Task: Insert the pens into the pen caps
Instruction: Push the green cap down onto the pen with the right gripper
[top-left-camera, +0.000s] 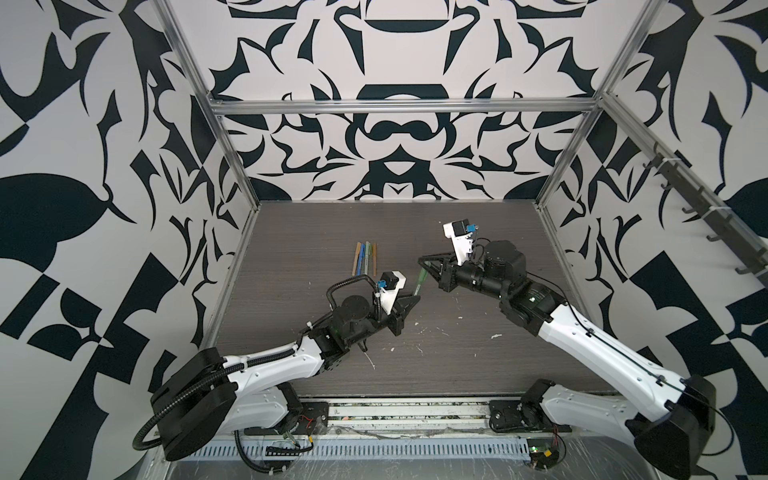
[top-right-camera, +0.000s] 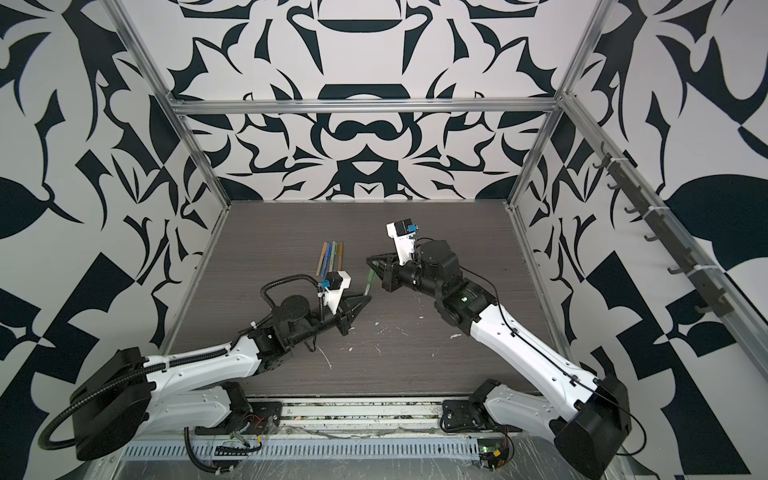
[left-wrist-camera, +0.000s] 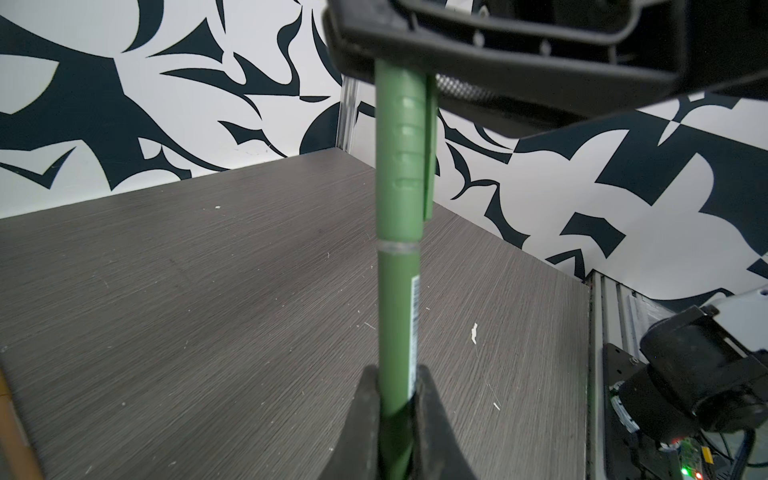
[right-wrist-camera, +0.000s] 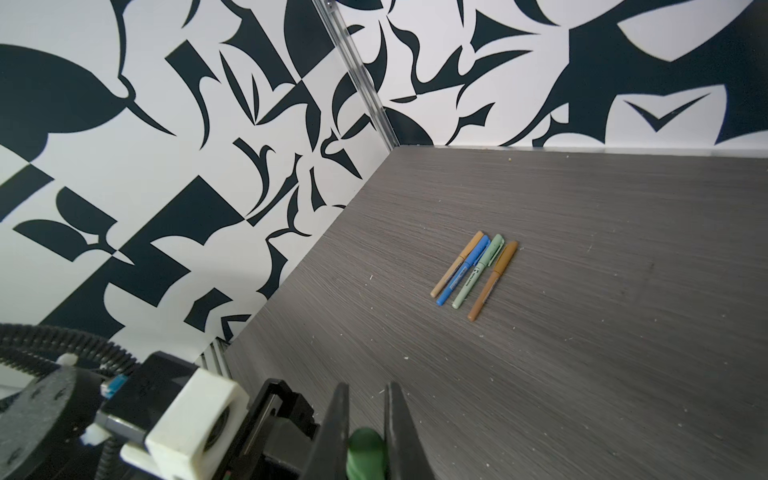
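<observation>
The green pen (left-wrist-camera: 398, 316) is hanging in mid-air above the surface (top-left-camera: 457, 365), bridging the two arms. Its cap (left-wrist-camera: 401, 166) is sitting on it, with only a thin seam showing where cap meets barrel. The left pincer (left-wrist-camera: 397, 380) is clamping tight on the lower barrel. The right pincer (right-wrist-camera: 367, 399) is gripping tight on the cap end, whose rounded green tip is showing between its jaws.

The other four pens (right-wrist-camera: 473, 274) — tan, blue, light green, ochre — are lying side by side in a row farther back on the surface. Each is wearing its cap, and all are well apart from both arms.

Going by this, the arms are working on the last pen, and its capping is looking nearly finished. Whether the cap is seated fully home I cannot tell from the seam alone.

The next move is probably calling for a short, straight push along the pen's own axis, with both pincers in line so the barrel is not bending. After that, one pincer should be letting go while the other is laying the pen down — most likely beside the row.
</observation>
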